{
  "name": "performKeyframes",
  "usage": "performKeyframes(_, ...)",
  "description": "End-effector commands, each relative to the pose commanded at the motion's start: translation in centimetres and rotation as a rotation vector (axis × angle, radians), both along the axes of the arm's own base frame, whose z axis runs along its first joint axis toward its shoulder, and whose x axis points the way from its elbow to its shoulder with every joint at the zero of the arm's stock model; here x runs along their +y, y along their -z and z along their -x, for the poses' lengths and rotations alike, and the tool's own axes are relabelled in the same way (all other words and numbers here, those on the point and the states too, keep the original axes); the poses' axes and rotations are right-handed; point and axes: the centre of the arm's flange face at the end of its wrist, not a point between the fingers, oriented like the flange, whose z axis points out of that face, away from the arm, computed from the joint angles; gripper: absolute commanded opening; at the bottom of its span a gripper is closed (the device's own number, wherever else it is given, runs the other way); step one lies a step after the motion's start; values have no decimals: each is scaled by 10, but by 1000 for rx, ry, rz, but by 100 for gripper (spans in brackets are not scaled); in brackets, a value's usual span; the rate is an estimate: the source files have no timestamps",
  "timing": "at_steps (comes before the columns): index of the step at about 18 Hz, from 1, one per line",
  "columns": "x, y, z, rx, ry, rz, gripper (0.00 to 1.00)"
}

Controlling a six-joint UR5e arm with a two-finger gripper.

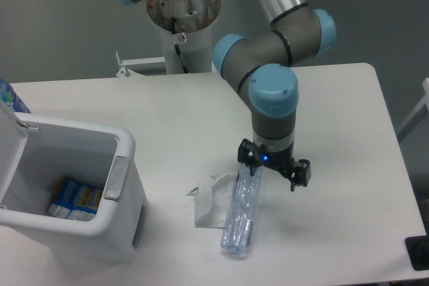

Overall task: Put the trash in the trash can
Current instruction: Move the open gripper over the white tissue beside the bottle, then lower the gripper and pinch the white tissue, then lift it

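Observation:
The crushed clear plastic bottle (240, 213) lies lengthwise on the white table, its top end under my gripper. Against its left side rests the crumpled white paper wrapper (210, 199). My gripper (273, 171) hangs open well above the bottle's top end, one finger over the bottle's cap and the other out to the right over bare table. The white trash can (123, 195) stands at the front left with its lid swung open, well left of the gripper.
Blue and yellow packets (72, 199) lie inside the can. The arm's pedestal (182, 18) rises behind the table's far edge. A blue object (10, 96) peeks in at the left edge, behind the can's lid. A dark object (418, 252) sits at the front right corner.

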Motion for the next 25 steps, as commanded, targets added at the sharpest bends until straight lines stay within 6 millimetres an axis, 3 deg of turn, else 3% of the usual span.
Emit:
performKeyframes(6,15,38,-64,-60,49,51,100)
performKeyframes(12,21,48,-77,-73,68,62,100)
performKeyframes(16,32,68,-76,-89,82,79,100)
performKeyframes(18,42,71,-80,-82,90,69,90)
performKeyframes(25,42,68,-83,-84,80,62,24)
